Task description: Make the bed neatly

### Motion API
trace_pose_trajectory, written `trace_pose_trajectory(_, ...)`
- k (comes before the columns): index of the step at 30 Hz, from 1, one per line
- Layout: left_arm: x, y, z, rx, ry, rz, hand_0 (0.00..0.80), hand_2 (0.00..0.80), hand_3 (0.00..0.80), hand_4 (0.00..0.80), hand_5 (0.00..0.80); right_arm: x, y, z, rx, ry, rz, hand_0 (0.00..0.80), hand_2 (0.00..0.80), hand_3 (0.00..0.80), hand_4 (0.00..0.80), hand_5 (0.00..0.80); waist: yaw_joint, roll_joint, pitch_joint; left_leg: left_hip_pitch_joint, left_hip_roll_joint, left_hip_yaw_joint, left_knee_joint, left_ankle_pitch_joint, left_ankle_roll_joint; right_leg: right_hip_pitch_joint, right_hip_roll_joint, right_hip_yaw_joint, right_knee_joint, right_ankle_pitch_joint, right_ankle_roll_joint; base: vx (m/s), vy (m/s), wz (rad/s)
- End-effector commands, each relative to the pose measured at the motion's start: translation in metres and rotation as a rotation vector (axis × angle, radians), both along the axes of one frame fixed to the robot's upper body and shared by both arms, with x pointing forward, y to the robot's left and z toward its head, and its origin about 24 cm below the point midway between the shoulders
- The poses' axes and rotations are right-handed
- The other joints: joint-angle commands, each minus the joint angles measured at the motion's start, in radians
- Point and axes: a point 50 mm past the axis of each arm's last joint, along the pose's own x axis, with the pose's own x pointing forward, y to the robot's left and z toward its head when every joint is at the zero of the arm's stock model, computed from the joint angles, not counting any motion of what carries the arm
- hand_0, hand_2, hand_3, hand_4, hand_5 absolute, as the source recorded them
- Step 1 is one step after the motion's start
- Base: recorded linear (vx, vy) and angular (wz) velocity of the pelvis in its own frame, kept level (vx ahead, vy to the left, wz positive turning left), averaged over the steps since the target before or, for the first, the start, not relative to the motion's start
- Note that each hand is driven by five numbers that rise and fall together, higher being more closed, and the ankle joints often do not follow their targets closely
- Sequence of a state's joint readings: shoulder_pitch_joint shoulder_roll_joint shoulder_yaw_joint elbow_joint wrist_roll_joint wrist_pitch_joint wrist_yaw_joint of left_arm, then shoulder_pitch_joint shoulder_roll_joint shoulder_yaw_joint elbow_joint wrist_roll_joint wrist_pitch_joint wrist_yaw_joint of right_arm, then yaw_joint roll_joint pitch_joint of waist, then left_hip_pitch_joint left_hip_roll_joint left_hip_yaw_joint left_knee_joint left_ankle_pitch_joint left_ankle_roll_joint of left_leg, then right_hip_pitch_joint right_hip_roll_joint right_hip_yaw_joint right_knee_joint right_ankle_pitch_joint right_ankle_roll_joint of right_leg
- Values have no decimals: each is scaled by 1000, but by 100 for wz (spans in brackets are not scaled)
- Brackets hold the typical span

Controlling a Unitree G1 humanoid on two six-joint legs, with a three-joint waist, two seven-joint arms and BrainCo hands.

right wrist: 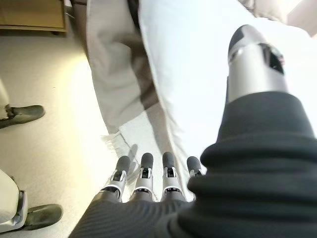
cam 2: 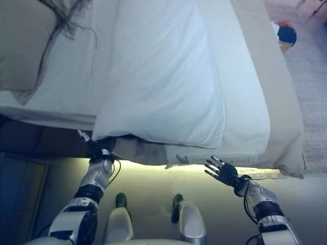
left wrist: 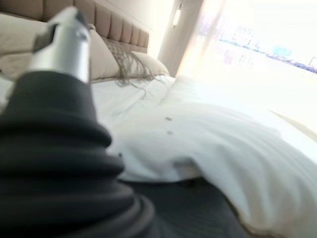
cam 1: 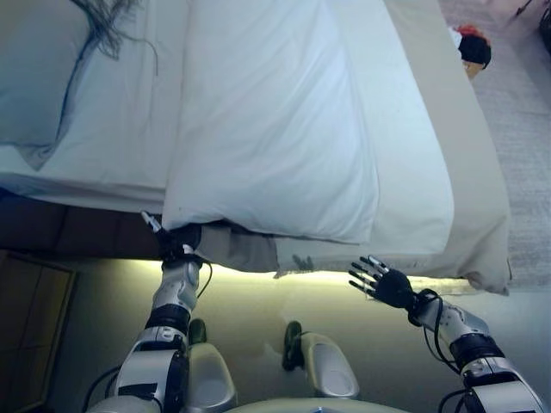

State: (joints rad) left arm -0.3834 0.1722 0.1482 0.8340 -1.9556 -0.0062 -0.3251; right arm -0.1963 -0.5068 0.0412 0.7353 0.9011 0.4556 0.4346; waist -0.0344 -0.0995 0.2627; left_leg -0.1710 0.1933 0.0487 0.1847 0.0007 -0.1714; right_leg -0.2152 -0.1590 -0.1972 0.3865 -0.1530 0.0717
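From my seat I see the left hand (cam 1: 178, 247) at the near edge of the bed (cam 1: 482, 198), pushed in under the corner of the white duvet (cam 1: 275, 129). Its fingers are hidden below the cloth, so I cannot tell if they grip or not; only the wrist cover and one thumb tip show in its wrist view. Beyond this hand and further left lies a pillow (cam 1: 39, 77), and a grey tasselled throw (cam 1: 108, 26) is beside it. The folded duvet spreads from above the left hand toward the right one. The right hand (cam 1: 385, 282) is in the air just below the beige bed skirt (right wrist: 116, 84), touching nothing, fingers (right wrist: 143, 171) straight and spread apart.
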Motion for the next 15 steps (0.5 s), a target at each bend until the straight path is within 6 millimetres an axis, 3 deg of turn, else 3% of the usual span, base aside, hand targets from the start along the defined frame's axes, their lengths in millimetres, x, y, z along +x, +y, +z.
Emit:
trace_pose_trajectory(1,-28,65,2,76,-89,229,0,0,0,0,0,-11,-5,-9,31,-12,-47,0,0,0,0,0,74,-30,-66,20,-22,-6,43,-29,47,100,-85,4,-185,128,62,117,100,2)
trace_pose_trajectory(8,-77,81,-38,76,82,226,0,0,0,0,0,-32,-20,-21,5,67,-96,0,0,0,0,0,113,-13,-102,104,-30,-19,2,-42,54,187,-104,-24,-222,132,76,141,104,9)
trace_pose_trajectory(15,-107,76,-55,144,112,92,0,0,0,0,0,-45,-17,-30,2,80,-87,0,0,0,0,0,151,-11,-102,130,-40,-34,-16,-49,67,218,-125,-45,-243,153,99,40,69,12)
